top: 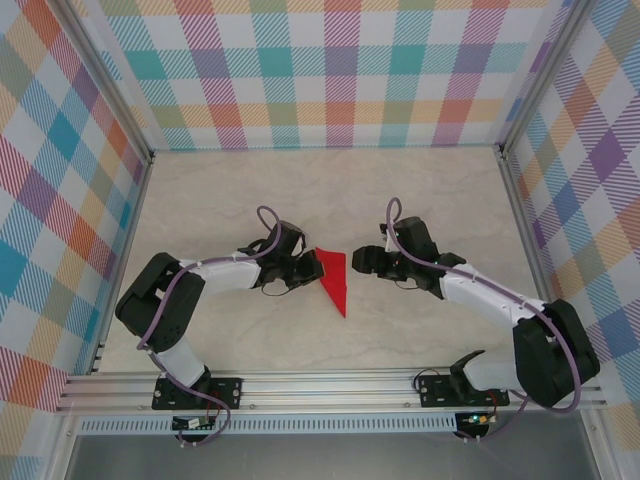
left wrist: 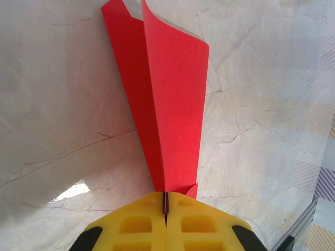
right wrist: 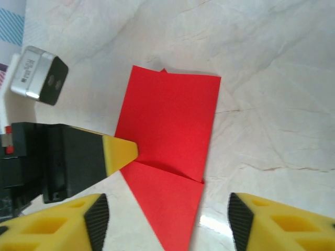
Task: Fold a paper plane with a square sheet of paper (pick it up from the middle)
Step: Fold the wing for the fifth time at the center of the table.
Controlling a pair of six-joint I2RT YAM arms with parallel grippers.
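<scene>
The square sheet of paper (top: 335,280) is bright red and folded into a slim pointed paper plane shape, lying at the table's middle with its tip toward the near edge. My left gripper (top: 311,265) is shut on its left edge. In the left wrist view the yellow fingers (left wrist: 141,219) pinch the paper (left wrist: 175,104) at the closed seam of the left gripper (left wrist: 165,201). My right gripper (top: 361,262) stands open just right of the paper. In the right wrist view the right gripper (right wrist: 165,224) has its jaws wide apart, and the paper's (right wrist: 170,120) pointed end lies between them untouched.
The table (top: 420,200) is pale marble, fenced by plaid walls (top: 330,70) on three sides. A metal rail (top: 330,392) runs along the near edge. The left arm's fingertip (right wrist: 121,153) and its wrist camera box (right wrist: 39,73) sit close to my right fingers.
</scene>
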